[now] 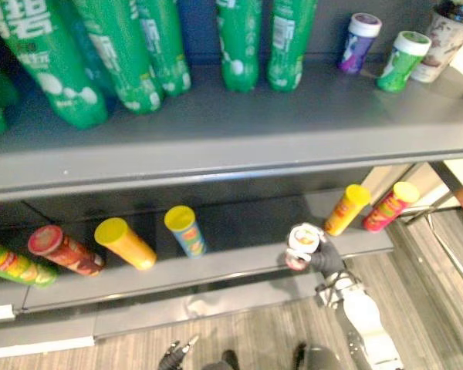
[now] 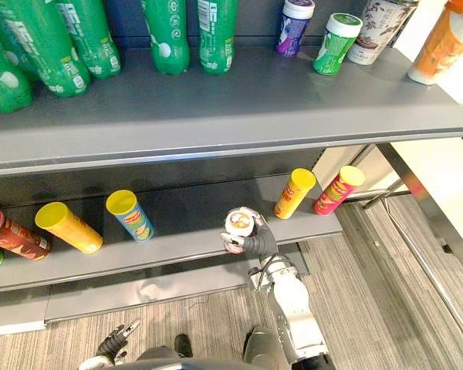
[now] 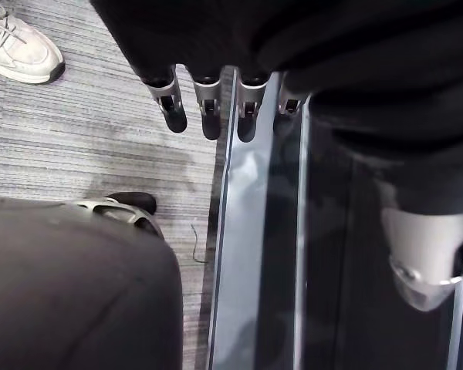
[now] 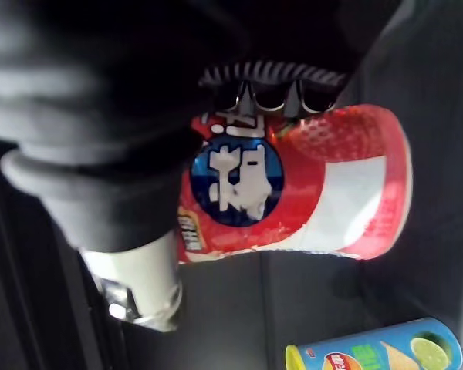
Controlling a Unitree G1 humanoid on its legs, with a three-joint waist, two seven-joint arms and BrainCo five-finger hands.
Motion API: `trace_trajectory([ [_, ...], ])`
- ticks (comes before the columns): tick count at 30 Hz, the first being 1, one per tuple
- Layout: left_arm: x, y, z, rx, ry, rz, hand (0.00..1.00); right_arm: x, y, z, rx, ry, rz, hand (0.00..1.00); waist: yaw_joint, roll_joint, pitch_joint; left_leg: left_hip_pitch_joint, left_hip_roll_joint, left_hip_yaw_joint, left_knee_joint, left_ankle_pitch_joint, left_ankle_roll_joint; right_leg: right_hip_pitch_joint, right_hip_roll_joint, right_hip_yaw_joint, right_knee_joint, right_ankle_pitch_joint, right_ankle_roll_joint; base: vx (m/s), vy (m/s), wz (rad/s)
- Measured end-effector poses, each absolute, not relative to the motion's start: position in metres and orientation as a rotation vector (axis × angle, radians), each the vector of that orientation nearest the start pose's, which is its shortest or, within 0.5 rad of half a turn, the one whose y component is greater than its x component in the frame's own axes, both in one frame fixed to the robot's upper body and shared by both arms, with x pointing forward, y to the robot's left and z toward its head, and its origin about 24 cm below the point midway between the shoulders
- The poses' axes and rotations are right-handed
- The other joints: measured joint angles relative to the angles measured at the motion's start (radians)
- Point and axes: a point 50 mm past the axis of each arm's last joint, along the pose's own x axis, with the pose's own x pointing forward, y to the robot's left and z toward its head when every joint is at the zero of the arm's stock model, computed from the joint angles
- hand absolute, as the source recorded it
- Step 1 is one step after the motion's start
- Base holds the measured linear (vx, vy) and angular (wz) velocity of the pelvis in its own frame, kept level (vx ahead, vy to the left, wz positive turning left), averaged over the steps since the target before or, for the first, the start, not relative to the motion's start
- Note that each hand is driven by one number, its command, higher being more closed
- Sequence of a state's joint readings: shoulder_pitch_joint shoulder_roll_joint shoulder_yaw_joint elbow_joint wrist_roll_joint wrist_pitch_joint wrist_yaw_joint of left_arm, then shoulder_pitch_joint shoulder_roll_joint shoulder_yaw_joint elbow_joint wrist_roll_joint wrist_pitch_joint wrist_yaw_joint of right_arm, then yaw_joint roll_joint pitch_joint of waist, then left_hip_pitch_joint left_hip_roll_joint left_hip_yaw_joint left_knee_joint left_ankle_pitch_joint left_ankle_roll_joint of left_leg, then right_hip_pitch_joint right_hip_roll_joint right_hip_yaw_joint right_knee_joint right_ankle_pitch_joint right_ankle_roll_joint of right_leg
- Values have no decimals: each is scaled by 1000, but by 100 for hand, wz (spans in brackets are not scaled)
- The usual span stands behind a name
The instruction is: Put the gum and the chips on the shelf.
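Grey metal upper shelf point(image 1: 216, 131) carries green bottles point(image 1: 147, 54), a purple gum bottle point(image 1: 357, 42), a green gum bottle point(image 1: 401, 60) and a cup point(image 1: 444, 35) at far right. On the lower shelf point(image 1: 216, 270), left to right: green chips can point(image 1: 15, 266), red chips can point(image 1: 64, 250), yellow chips can point(image 1: 125, 243), blue chips can point(image 1: 187, 230), then a gap, then orange chips can point(image 1: 346, 208) and pink-red chips can point(image 1: 390, 206). Right hand point(image 1: 324, 260) is raised at the near edge of the lower shelf, in that gap, gripping a red gum bottle point(image 1: 302, 240) with a white lid facing up. Cannot tell if its base touches the shelf. Left hand point(image 1: 177, 353) is low and near, over the floor.

Right eye view: same layout, plus an orange bottle point(image 2: 447, 38) at the upper shelf's right end.

Left wrist view: left hand's fingers point(image 3: 174, 116) are straight and apart, holding nothing, above the shelf's base and striped floor. A person's white shoe point(image 3: 19, 50) stands on the floor.

Right wrist view: right hand's fingers point(image 4: 270, 94) curl over the gum bottle's side and the thumb presses the other side. The bottle is red and white with a strawberry picture. The blue chips can stands beyond it, apart.
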State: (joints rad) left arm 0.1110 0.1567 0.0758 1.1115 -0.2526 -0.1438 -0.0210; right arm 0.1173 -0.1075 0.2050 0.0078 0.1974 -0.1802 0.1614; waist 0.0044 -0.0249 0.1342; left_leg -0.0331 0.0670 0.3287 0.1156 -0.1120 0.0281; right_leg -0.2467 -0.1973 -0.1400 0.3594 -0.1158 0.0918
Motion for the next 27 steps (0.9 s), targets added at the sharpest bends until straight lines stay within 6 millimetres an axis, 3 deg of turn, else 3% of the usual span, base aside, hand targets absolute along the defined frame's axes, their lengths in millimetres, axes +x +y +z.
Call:
trace_trajectory([
  [1,79,225,-159,-112,1041,316,0,220,-121,25,115,-27,313,100,0,-20,-2,4,-15,-15,20,-16,-25,31,-8,17,-97,52,16,67,-105,24],
  [3,78,227,-159,-112,1043,326,0,219,-122,23,108,-16,315,100,6,-26,5,6,-15,-31,45,-37,-49,62,-10,4,-136,65,37,54,-197,23],
  [4,78,224,-160,-116,1045,321,0,218,-123,22,103,-11,316,100,9,-4,10,2,9,-42,57,-42,-58,79,11,-15,-155,66,27,19,-212,15],
  [6,74,220,-162,-129,1061,323,0,217,-126,20,85,0,321,100,16,14,8,3,40,-45,48,-39,-79,95,45,-27,-187,70,18,1,-174,1],
  [9,71,221,-162,-154,1066,349,0,214,-127,18,94,12,318,100,14,18,4,9,71,-69,-1,-10,-112,129,90,-50,-258,91,-6,23,-168,9],
  [14,69,221,-163,-169,1067,370,0,211,-127,15,105,22,343,100,20,19,0,46,90,-59,-84,40,-132,163,134,-51,-353,147,-37,95,-96,-6],
  [24,70,218,-163,-163,1078,355,0,204,-135,8,108,56,294,100,17,27,-22,90,76,0,-130,41,-135,201,142,-4,-448,194,-26,44,2,-15],
  [27,71,218,-164,-162,1080,351,0,202,-147,6,100,64,243,100,16,27,-24,96,69,27,-130,39,-136,199,141,26,-464,210,-25,-18,3,-26],
])
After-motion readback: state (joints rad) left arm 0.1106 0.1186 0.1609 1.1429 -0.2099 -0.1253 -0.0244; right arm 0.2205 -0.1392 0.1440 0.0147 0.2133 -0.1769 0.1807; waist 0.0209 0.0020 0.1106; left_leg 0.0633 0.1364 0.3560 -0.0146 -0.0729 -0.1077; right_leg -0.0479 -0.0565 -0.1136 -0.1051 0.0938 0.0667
